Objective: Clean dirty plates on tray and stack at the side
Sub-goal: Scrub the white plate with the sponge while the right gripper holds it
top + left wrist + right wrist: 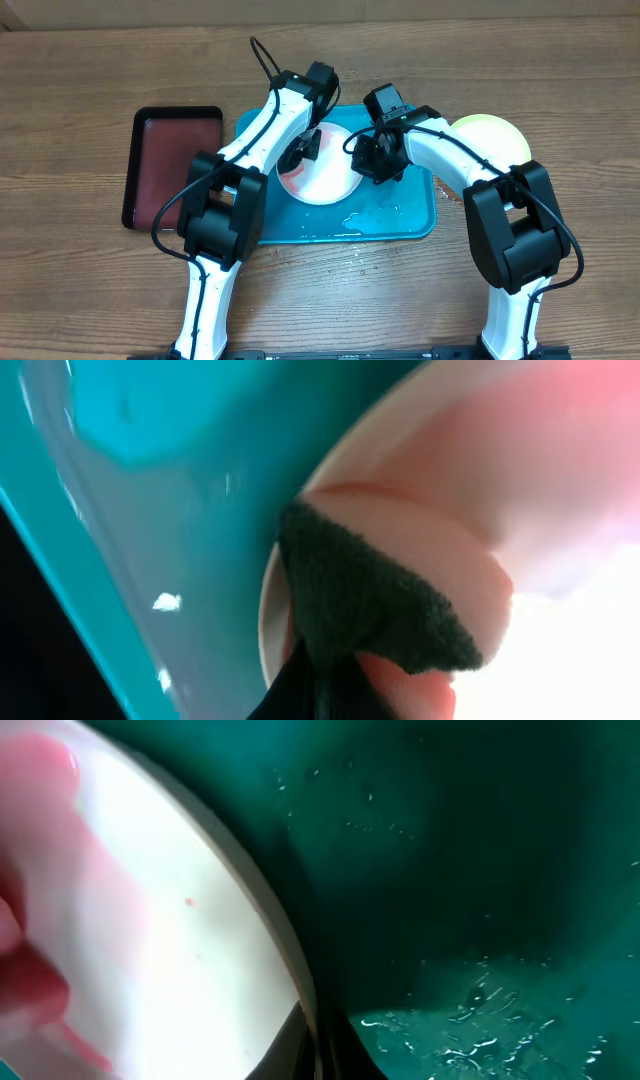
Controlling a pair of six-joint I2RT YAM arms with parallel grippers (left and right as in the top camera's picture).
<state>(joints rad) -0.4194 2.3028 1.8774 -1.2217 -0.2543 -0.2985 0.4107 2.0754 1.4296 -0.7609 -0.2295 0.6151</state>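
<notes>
A white plate [325, 170] with red smears lies on the turquoise tray [415, 215]. My left gripper [300, 150] is shut on a sponge with a dark green scouring side and presses it on the plate's left part, on the red smear [420, 520]. My right gripper [375, 160] is shut on the white plate's right rim [290, 955]. A yellow-green rimmed plate [490, 135] lies on the table right of the tray, partly behind my right arm. The light blue plate is out of view.
A black tray with a dark red inside [170, 160] lies left of the turquoise tray. Water drops and puddles [375, 215] lie on the turquoise tray's front part and on the wood [365, 255] in front of it.
</notes>
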